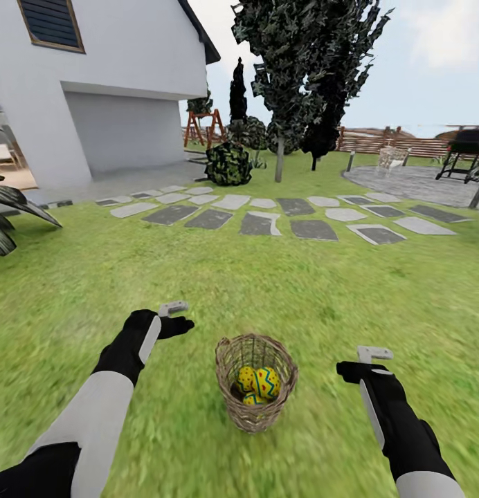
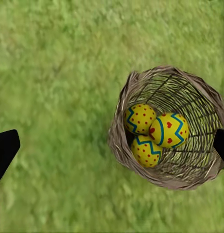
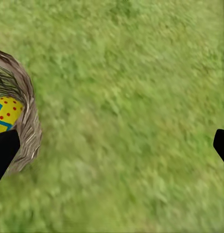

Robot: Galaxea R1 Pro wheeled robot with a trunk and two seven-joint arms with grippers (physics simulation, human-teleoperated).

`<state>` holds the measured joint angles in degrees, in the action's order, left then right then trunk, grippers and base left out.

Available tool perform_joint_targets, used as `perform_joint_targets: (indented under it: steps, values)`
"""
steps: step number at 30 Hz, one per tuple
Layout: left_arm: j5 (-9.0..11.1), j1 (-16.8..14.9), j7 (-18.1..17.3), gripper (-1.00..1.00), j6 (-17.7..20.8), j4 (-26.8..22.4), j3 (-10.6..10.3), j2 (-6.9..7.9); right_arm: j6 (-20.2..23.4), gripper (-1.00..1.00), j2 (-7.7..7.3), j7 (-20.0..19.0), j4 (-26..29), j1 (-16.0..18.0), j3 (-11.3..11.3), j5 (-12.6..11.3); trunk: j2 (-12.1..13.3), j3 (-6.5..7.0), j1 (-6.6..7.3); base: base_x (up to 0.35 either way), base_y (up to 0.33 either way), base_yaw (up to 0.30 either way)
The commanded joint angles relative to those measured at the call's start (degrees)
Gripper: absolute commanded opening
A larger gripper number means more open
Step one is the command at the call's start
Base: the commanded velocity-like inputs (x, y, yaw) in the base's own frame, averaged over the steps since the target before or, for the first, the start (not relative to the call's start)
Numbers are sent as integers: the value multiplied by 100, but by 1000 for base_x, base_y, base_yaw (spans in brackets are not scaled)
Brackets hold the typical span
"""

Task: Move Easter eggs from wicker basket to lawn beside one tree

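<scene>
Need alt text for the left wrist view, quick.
Three yellow eggs with blue zigzags and red dots sit together inside a round wicker basket on green grass. The open left tool's dark fingertips show at both edges.

Lawn (image 1: 94, 277): short, mottled green grass — wide and flat.
Wicker basket (image 1: 256, 391): stands upright on the grass, near the camera.
Stepping stones (image 1: 295, 214): grey and pale slabs set in a band across the far grass.
Round dark bush (image 1: 228, 164): beyond the stones — rooted in the lawn.
</scene>
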<state>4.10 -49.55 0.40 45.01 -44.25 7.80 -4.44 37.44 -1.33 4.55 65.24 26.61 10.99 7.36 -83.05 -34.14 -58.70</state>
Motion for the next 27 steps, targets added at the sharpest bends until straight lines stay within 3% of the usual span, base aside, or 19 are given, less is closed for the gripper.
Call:
perform_joint_targets:
  steps: [1, 8, 18, 22, 23, 27]
  values:
    - [38, -2, 4, 100, 30, -7, 22, -4, 34, 100, 3, -16, 6, 4, -3, 55, -3, 0, -3, 270, 224, -225]
    - [30, -2, -3, 100, 25, 122, 20, -8, 32, 100, 10, -16, 14, 2, -5, 52, -3, 9, -3, 270, 224, -70]
    - [33, 10, -12, 100, 22, 294, 9, -46, 27, 100, -1, -16, 5, -5, 5, 30, -3, 9, -3, 270, 225, -257]
    - [23, 15, -13, 100, 4, 717, -120, -92, 27, 100, -2, -16, 1, -6, 8, 29, -3, 9, -3, 270, 223, -283]
    - [22, 15, -13, 100, 1, 830, -262, -107, 27, 100, 0, -19, -10, -7, 8, 28, -3, 9, -3, 270, 222, -286]
    - [27, 22, -16, 100, -8, 924, -430, -117, 27, 100, 8, -23, -69, -7, 8, 28, -3, 9, -3, 158, 127, -287]
